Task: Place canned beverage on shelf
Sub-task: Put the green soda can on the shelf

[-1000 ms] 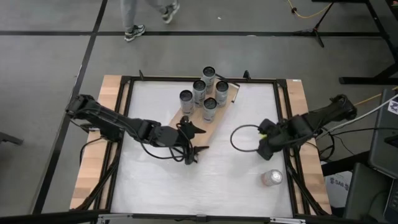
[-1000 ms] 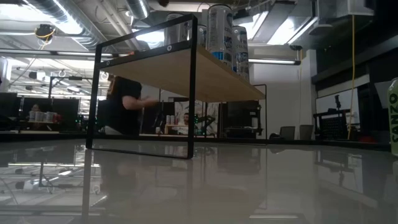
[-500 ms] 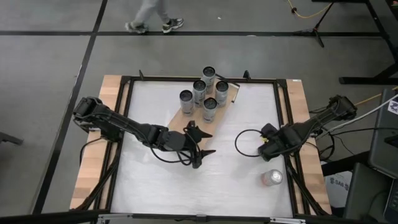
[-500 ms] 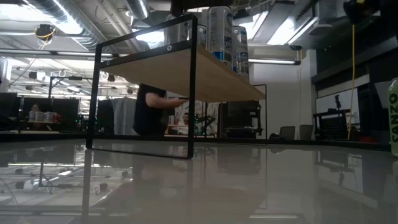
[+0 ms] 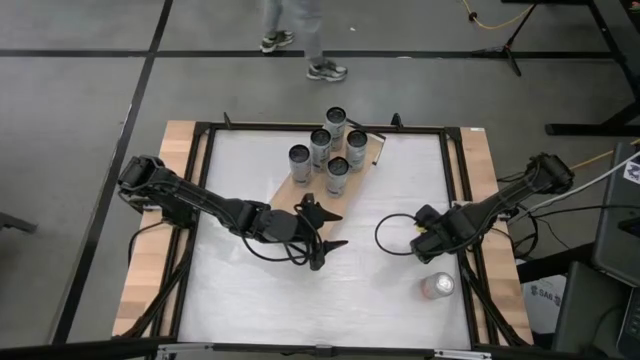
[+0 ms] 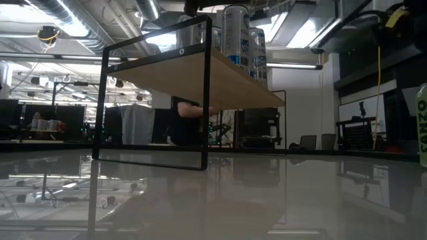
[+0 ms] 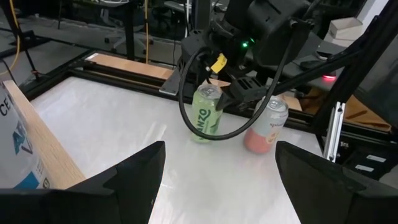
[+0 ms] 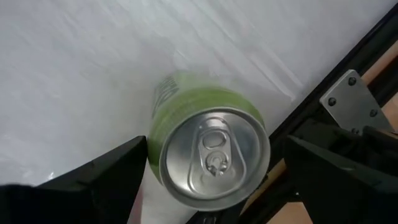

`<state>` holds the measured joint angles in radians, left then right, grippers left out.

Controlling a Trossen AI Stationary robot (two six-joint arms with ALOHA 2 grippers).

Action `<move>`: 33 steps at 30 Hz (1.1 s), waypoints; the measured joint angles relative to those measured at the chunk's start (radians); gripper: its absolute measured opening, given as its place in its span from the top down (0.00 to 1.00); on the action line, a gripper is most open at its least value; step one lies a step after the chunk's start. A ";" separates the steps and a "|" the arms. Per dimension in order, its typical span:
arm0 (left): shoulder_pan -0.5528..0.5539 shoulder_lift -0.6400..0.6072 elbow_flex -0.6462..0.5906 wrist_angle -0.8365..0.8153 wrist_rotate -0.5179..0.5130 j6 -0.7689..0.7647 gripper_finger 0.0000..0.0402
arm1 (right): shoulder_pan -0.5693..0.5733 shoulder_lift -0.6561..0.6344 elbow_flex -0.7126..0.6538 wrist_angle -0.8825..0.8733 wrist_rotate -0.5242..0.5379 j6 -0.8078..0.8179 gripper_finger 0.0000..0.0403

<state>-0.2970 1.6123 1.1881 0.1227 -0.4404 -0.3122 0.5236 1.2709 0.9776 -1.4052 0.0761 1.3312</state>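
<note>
Since a second ago the right arm has drawn back toward the table's right edge and dropped over a can, and the left arm has barely moved; a person beyond the far edge has walked rightward.

Close to table centre, the left gripper waits with jaws apart and empty, just off the near end of the shelf. At 12 o'clock, five cans stand on that shelf.

At 3 o'clock, the right gripper hovers directly above the green can, fingers spread wide either side of its rim, gripping nothing yet. This can stands upright, long axis vertical, so I judge a straight descent is needed. A pink can stands near, at 5 o'clock.
</note>
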 joint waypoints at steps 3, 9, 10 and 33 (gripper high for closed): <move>0.000 0.000 0.000 0.000 0.000 0.000 0.25 | 0.000 0.000 -0.018 0.017 0.000 0.000 0.10; 0.000 0.000 0.000 0.000 0.000 0.000 0.25 | 0.000 0.000 -0.054 0.089 0.011 -0.005 0.10; 0.000 0.000 0.000 -0.001 0.000 0.000 0.25 | 0.000 0.000 -0.059 0.097 0.011 -0.005 0.10; 0.000 0.000 0.000 -0.001 0.000 -0.010 0.25 | 0.000 0.002 -0.073 0.178 0.005 -0.155 0.30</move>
<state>-0.2974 1.6123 1.1881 0.1217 -0.4404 -0.3222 0.5233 1.2724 0.9051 -1.2276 0.0812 1.1762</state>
